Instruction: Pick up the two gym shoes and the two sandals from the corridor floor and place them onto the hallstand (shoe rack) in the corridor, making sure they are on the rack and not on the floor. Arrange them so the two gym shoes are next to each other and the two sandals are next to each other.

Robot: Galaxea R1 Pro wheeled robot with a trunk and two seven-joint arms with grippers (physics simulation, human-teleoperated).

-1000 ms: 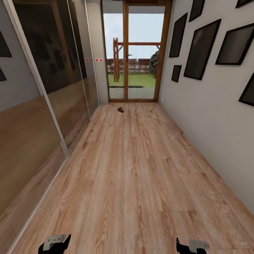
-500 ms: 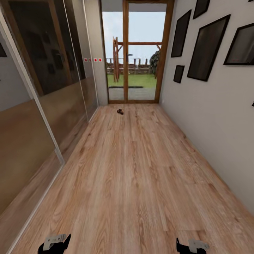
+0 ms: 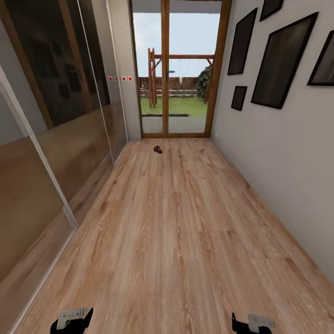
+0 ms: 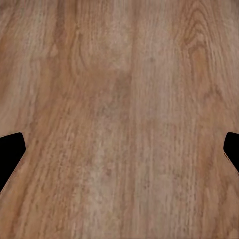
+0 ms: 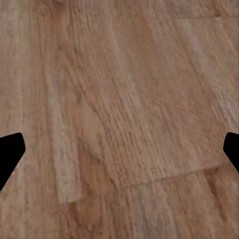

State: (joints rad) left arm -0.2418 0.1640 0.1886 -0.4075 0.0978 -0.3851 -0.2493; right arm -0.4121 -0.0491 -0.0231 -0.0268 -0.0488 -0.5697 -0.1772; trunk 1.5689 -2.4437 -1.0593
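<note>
Head view: far down the corridor floor (image 3: 176, 232), just before the glass door (image 3: 174, 74), one small dark brown sandal (image 3: 157, 149) lying on the planks, mirrored wardrobe doors (image 3: 51, 116) along the left, black picture frames (image 3: 278, 60) on the right wall, left gripper (image 3: 72, 320) and right gripper (image 3: 253, 322) low at the near edge. Left wrist view: bare wood grain between two black fingers (image 4: 10, 152) set wide apart, holding nothing. Right wrist view: same planks, fingers (image 5: 10, 154) likewise spread wide and empty.
</note>
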